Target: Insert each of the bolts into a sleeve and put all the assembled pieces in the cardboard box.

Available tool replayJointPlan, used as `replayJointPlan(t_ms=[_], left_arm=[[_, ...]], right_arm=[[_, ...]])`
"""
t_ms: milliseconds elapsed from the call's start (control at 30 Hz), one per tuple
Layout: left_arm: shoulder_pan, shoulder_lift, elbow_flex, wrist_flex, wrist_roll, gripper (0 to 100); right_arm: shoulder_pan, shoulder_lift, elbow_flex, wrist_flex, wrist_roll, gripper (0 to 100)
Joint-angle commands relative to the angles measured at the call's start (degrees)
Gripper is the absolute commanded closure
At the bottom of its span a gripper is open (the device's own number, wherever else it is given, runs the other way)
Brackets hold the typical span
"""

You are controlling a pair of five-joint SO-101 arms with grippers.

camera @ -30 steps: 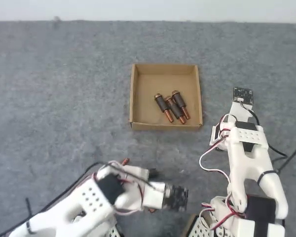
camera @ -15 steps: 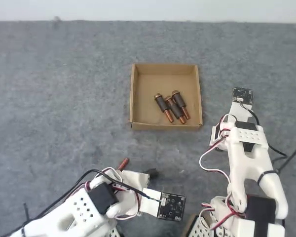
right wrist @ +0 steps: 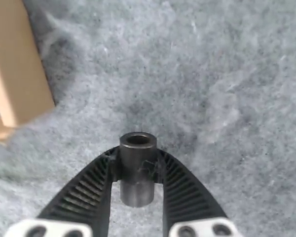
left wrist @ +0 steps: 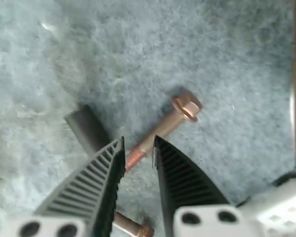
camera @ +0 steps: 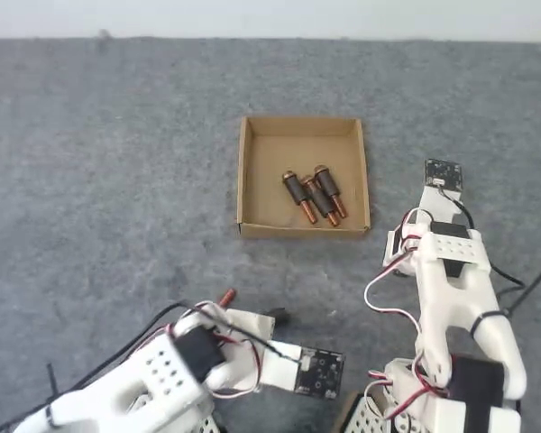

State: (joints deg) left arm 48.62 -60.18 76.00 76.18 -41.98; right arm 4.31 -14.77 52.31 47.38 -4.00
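A: Where's the held sleeve (right wrist: 138,170)?
B: In the right gripper (right wrist: 137,157). Fingers (right wrist: 84,192) clamped on its sides, sleeve upright, bore facing the wrist camera, grey tabletop (right wrist: 227,74) behind it. A corner of the cardboard box (right wrist: 15,64) sits at the upper left of that frame.
A: Left side?
B: The left gripper (left wrist: 138,148) is over a bolt (left wrist: 163,126). Its fingers are a narrow gap apart. The threaded end lies in the gap and the hex head points to the upper right. No clamp on it that I can see.
A: Anything near it?
B: A loose sleeve (left wrist: 86,128) lies just beside the shaft, partly under one finger. A second bolt (left wrist: 133,228) shows at the bottom edge, between the fingers' bases.
A: High view?
B: The box sits in the upper middle with three assembled pieces (camera: 313,197) side by side, toward its near right corner. A stray bolt (camera: 226,296) and a dark sleeve lie in the lower middle, next to the left arm (camera: 176,370). I can't match that bolt to either one in the wrist view.
A: Right arm?
B: The right arm (camera: 451,271) is at the lower right, just right of the box's near corner.
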Motion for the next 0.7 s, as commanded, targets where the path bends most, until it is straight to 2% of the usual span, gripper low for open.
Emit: replayJointPlan(t_ms=[0, 400, 667], left_arm=[[0.18, 8.62, -3.65, -3.52, 0.62, 91], [0.53, 16.62, -3.47, -4.84, -5.36, 91], [0.18, 24.53, -6.02, -9.23, -5.36, 88]], right_arm=[[0.31, -0.4, -3.43, -0.48, 1.14, 98.8], [0.48, -0.48, -3.43, -0.4, 1.23, 98.8], [0.22, -0.48, -3.43, -0.4, 1.41, 98.8]])
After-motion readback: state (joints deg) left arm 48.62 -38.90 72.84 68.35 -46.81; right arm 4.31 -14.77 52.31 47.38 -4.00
